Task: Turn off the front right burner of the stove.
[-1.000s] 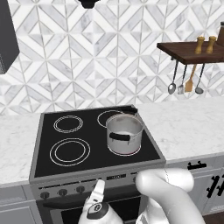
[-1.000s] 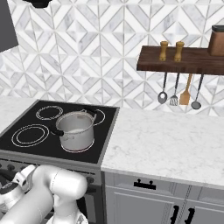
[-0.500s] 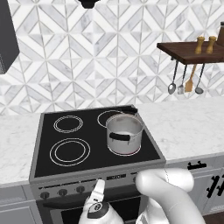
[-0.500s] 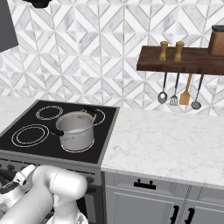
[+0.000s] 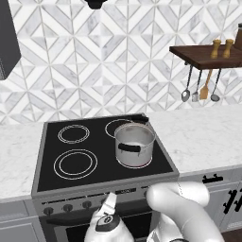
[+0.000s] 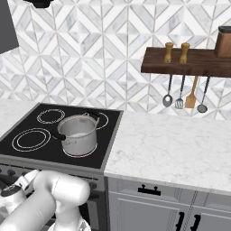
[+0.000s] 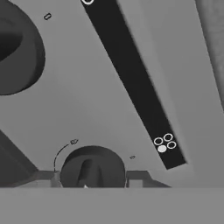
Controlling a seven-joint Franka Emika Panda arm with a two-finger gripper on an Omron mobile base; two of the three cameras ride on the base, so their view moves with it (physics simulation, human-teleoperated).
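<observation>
White robot arm (image 5: 182,203): smooth, glossy casing built of thick rounded tube sections; a broad bulging elbow-like segment is seen in the left base view, shaded pale grey on its underside. In the right base view the same white arm (image 6: 58,194) is shown as a fat curved cylinder with a rounded end. Wrist section: a white, tapering housing topped by a dark round cap (image 5: 105,222) bearing a small pale mark at its centre. A dark band is seen at the joint between white sections. Hand (image 7: 92,180): two small dark grey finger tips, blocky and flat-ended, are shown in the hand view. No cables or screws can be made out.
</observation>
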